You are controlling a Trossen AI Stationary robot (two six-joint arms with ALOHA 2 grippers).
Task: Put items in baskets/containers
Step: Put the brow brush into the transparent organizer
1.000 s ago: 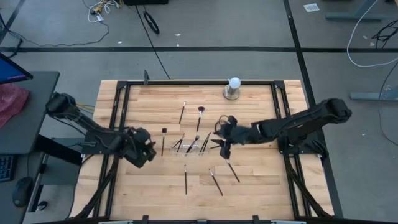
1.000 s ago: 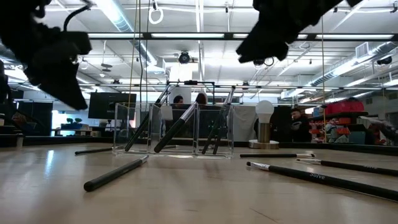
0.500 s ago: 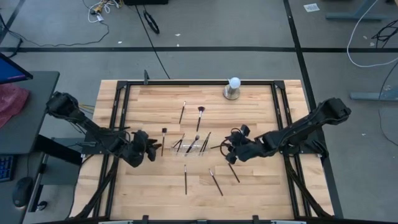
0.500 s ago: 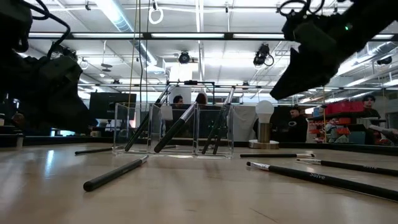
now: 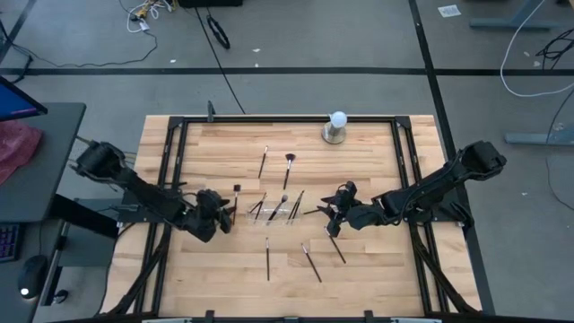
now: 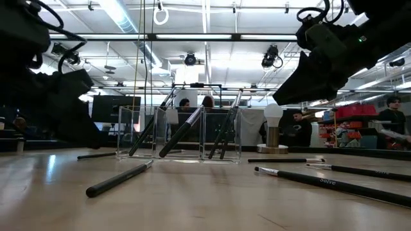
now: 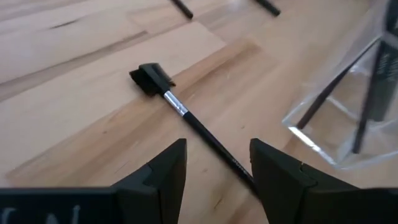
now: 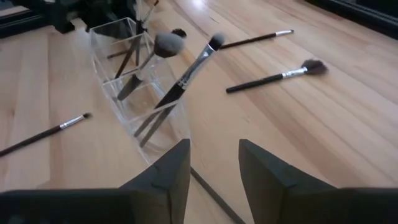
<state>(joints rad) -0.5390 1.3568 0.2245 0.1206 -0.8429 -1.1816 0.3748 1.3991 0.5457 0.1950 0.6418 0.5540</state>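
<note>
The clear tray (image 5: pixel 273 215) (image 6: pixel 180 131) stands mid-table with several brushes leaning in it by their heads and handles. My left gripper (image 5: pixel 223 215) (image 7: pixel 214 180) is low at the tray's left, open. Its fingers stand on either side of the handle of a flat-headed brush (image 7: pixel 186 118) (image 5: pixel 237 202) that lies on the wood. My right gripper (image 5: pixel 332 215) (image 8: pixel 214 177) hovers at the tray's (image 8: pixel 134 93) right end, open, over a dark brush handle (image 8: pixel 208 190) on the table. Whether either gripper touches a brush, I cannot tell.
More brushes lie loose: two far of the tray (image 5: pixel 263 161) (image 5: pixel 288 169), three near it (image 5: pixel 267 258) (image 5: pixel 311 260) (image 5: pixel 337 248). A white ball on a round metal base (image 5: pixel 336 126) stands at the far edge. People show in the room behind the table.
Both grippers have come down toward the table. The left one has also moved right, toward the tray and the flat-headed brush. The right one has shifted toward the near edge and right, then settled beside the tray's right end. No brush has moved.
</note>
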